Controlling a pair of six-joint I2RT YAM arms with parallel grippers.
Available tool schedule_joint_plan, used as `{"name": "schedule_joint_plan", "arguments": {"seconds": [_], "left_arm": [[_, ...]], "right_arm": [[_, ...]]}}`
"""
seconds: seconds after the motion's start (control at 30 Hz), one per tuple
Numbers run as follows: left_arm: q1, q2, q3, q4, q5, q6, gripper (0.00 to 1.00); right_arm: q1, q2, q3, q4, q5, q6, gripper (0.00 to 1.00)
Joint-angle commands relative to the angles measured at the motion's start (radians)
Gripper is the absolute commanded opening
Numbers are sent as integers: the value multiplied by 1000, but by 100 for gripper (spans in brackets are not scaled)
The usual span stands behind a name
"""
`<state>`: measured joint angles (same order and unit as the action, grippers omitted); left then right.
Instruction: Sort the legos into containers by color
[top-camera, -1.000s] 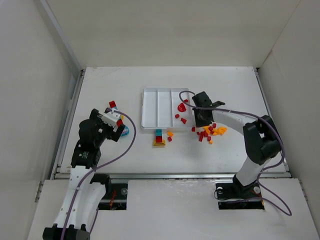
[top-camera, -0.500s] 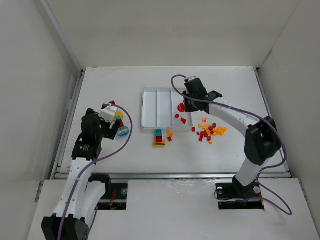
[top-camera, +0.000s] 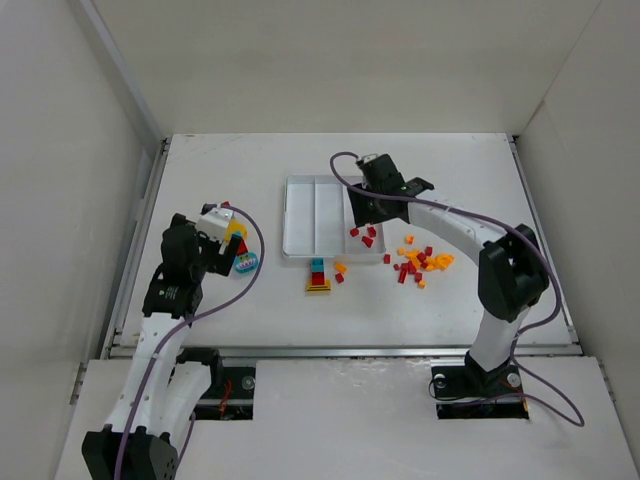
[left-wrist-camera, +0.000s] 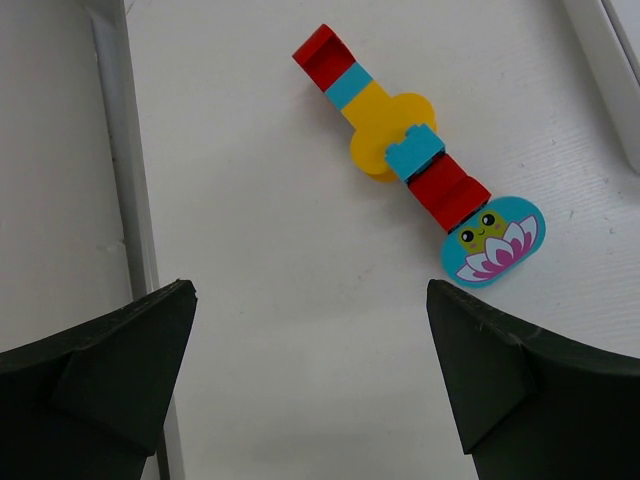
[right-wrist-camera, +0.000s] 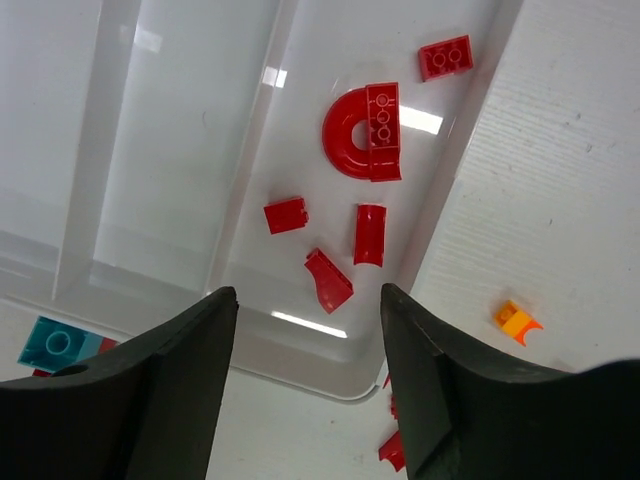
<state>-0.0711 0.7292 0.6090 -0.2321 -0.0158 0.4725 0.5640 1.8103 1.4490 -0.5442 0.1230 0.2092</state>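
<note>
Hovering over the far middle of the table (top-camera: 450, 180), my right gripper (right-wrist-camera: 307, 300) hangs above the white tray (top-camera: 286, 220). Its fingers are partly open and hold nothing. Right under it is the tray's right compartment (right-wrist-camera: 330, 50), and red legos lie in there: a red arch (right-wrist-camera: 345, 140) with a brick stuck on it, a small red brick (right-wrist-camera: 446, 57) at the far end, and three red bits (right-wrist-camera: 286, 215) nearer to me. One orange piece (right-wrist-camera: 517, 320) sits on the table just right of the tray. More red and orange legos lie in a loose pile (top-camera: 415, 265) on the table, near and to the right of the tray. A little stack (top-camera: 318, 278) of teal, red and yellow stands just near the tray's near edge. Over on the left side, my left gripper (left-wrist-camera: 308, 300) is open as wide as it goes and holds nothing. Below it lies a chain (left-wrist-camera: 395, 150) of red, teal and yellow legos, with a teal frog piece (left-wrist-camera: 493, 240) at one end.
</note>
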Motion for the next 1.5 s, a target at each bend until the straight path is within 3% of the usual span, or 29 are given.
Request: {"name": "schedule_joint_plan", "arguments": {"seconds": [0.0,0.23,0.33,0.9,1.17,1.47], "left_arm": [[-4,-5,60,-16,11,-23,100],[-4,50,115,-7,11,32,100],[-4,88,135,2,11,32,100],[-4,145,153,22,50,23,100],[-4,136,153,22,50,23,100],[-4,116,144,13,50,23,100]], "right_arm": [[-32,-100,-24,7,-8,7,63],[-150,-177,-240,39,-111,51,31],[-150,-163,-301,61,-132,64,29],[-150,-81,-375,168,-227,114,28],[-131,-92,-406,190,-237,125,35],[-84,-83,-397,181,-192,144,36]]}}
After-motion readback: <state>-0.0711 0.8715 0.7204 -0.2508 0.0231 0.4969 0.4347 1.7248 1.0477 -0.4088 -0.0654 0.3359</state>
